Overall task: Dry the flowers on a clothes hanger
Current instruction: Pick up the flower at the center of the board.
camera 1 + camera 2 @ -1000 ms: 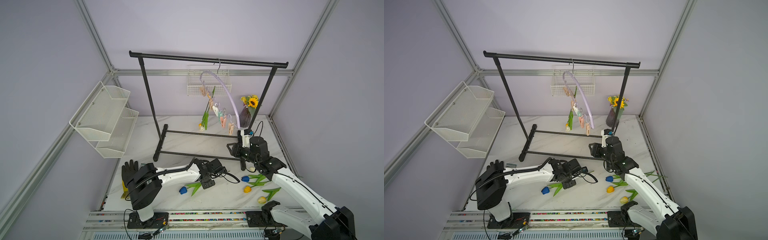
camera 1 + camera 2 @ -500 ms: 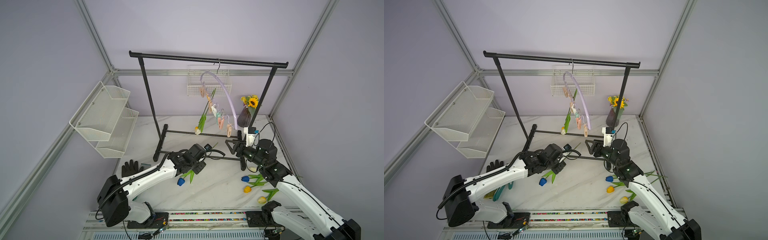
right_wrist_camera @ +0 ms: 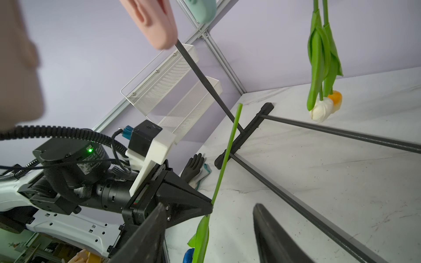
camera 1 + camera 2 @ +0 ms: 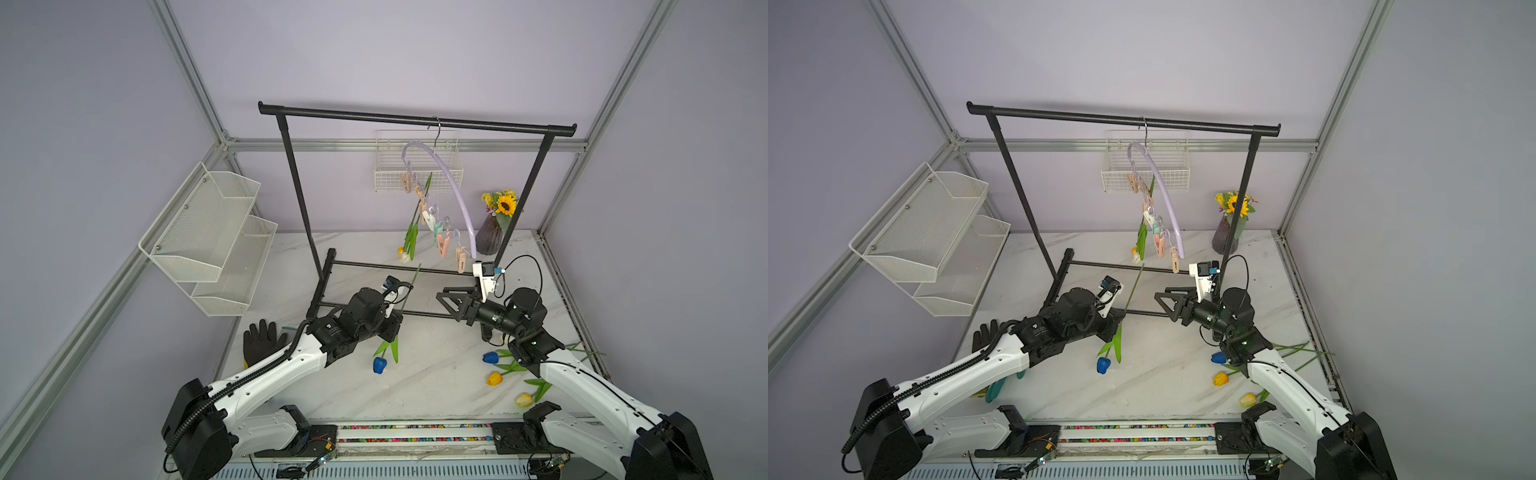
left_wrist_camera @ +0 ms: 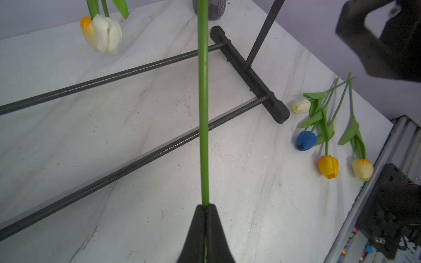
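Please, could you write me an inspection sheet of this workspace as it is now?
Surface: white marble table, small marks.
Job's things: blue tulip held head down; two tulips hang on the clothes hanger; four tulips lie near the right arm.
Clutter: black glove; sunflower vase.
Grippers: left gripper shut on the blue tulip's stem; right gripper open, empty.
Cables: looped cable at the right wrist.
Surroundings: black garment rack, white mesh shelves, wire basket.

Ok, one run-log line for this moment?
left gripper: jaws shut on blue tulip | right gripper: jaws open, empty | clothes hanger: two tulips hanging | table: four tulips loose
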Controlling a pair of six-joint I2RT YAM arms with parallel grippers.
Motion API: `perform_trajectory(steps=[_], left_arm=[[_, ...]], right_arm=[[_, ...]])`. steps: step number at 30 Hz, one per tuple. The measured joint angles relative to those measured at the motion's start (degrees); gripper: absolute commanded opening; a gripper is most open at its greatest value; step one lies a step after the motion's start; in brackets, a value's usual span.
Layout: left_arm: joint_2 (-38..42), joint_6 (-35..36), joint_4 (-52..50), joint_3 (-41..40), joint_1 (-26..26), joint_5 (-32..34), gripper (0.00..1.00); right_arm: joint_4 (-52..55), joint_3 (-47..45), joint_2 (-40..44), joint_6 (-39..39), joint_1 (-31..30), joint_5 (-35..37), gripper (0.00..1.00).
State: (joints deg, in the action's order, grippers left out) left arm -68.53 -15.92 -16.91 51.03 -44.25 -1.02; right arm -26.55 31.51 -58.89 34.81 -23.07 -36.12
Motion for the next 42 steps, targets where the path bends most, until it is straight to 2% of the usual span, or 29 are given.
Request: perform_trajectory(steps=[6,18,20,32,34,37,42], left_arm=[[-0.1,-3.6,7.5,-0.4,0.3,-6.2,0.0],[-5.0,-8.5,19.6,-1.2,0.4,-16.5,0.0],[-5.5,-9.0,20.6,-1.2,0.4,-17.6,0.0],[-5.7,-9.6,23.1,-1.2,0.7,-20.3,0.0],[-5.7,-9.6,23.2,-1.2,0.7,-20.8,0.0],[-5.8,-9.6,23.2,-1.2,0.8,-21.1,0.0],[-5.9,-9.6,23.5,-1.2,1.2,-21.5,0.0]], right_arm=[[-4.1,-2.6,-1.0,1.0,-1.4,0.3,0.61],[-10.8,-3.9,-4.8,4.2,-2.2,-0.7,0.39],[-11.0,-4.0,-4.9,4.1,-2.2,-0.8,0.38],[-10.8,-3.7,-5.4,3.3,-2.4,-1.0,0.26],[-10.7,-3.7,-5.4,3.3,-2.4,-1.0,0.2],[-10.2,-3.3,-5.4,2.8,-2.4,-1.1,0.02],[-8.1,-1.8,-5.4,1.9,-2.5,-0.8,0.02]])
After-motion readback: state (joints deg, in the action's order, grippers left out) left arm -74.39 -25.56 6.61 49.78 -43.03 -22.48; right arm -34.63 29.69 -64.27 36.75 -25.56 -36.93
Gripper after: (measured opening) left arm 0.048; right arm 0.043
